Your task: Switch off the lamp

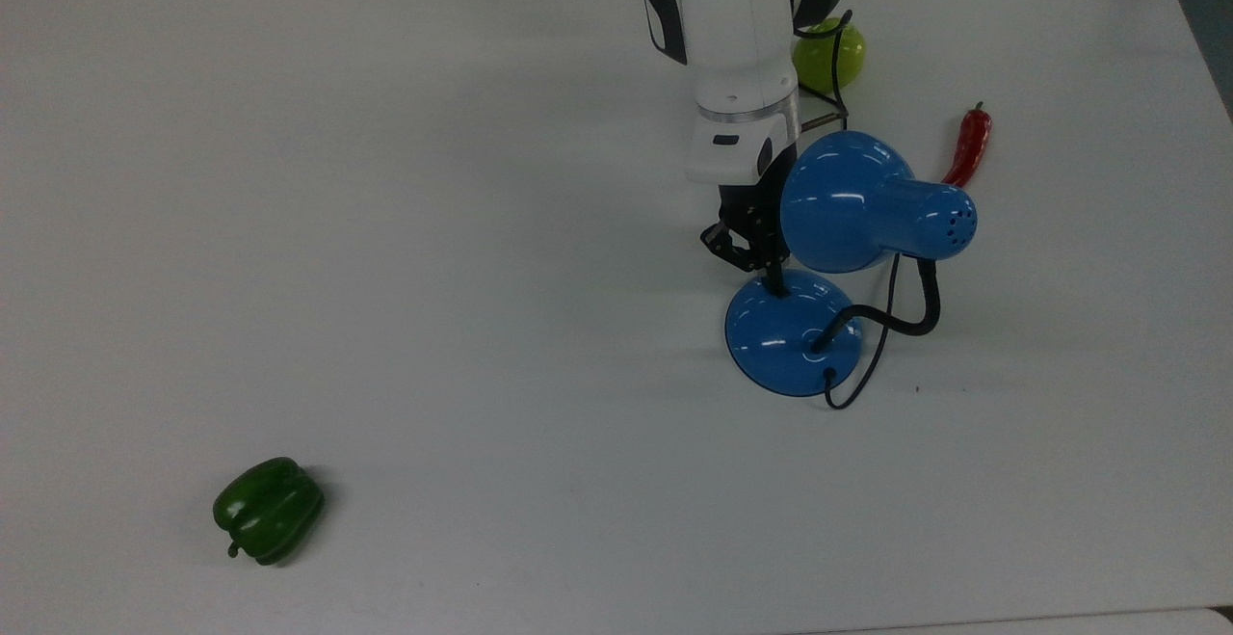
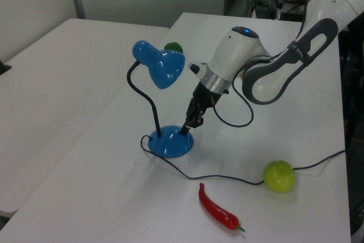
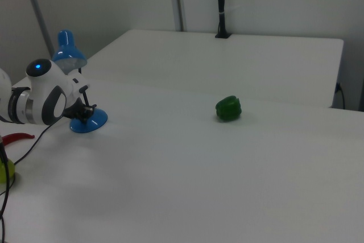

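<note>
The blue lamp stands at the top view's right, with its domed base [image 1: 785,341] on the white table and its bell shade [image 1: 848,201] held up on a black gooseneck [image 1: 915,312]. No light falls from the shade. My gripper [image 1: 771,283] is shut and tilted down, its tip resting on the far rim of the base, so the switch is hidden under it. The left view shows the same contact: gripper [image 2: 185,130] on the base [image 2: 168,145], below the shade [image 2: 162,66]. In the right view the gripper [image 3: 86,116] meets the base [image 3: 91,123].
A green bell pepper [image 1: 268,510] lies far off at the top view's lower left. A red chili [image 1: 968,144] and a yellow-green apple [image 1: 833,57] lie behind the lamp. The lamp's black cord [image 2: 216,176] trails across the table toward the apple [image 2: 278,176].
</note>
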Tool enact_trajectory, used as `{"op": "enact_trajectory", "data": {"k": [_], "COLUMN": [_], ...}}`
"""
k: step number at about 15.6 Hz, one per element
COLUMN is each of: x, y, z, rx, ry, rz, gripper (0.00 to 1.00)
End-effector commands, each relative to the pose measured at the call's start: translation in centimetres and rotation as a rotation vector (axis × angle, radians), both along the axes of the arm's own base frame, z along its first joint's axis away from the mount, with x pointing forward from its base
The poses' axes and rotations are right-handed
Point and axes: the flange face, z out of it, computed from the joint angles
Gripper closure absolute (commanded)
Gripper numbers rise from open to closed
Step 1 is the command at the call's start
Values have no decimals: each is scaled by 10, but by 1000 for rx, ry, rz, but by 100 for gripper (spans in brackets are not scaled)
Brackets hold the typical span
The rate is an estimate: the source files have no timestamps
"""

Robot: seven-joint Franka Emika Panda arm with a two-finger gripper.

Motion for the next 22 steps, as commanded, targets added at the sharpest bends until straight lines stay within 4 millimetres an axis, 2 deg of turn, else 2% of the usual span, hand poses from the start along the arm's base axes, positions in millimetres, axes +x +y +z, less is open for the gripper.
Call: {"op": "enact_trajectory", "data": {"k": [1,6,11,15,16,17,20,21,22], "x": [-4,-14,-20,-37,-42,-46,-62,-66,-72], "y": [10,2,-21,-30,-34,-39,-63,-75,-83], "z": [-15,-12,16,40,48,55,93,109,125], "rx": [7,-9,-56,-119,-137,-154,-189,-194,-201], "ry": [4,38,140,285,324,362,443,461,474], "rz": [8,6,-12,-3,-3,-4,-27,-44,-52], "gripper": [100,100,100,100,95,81,36,29,11]}}
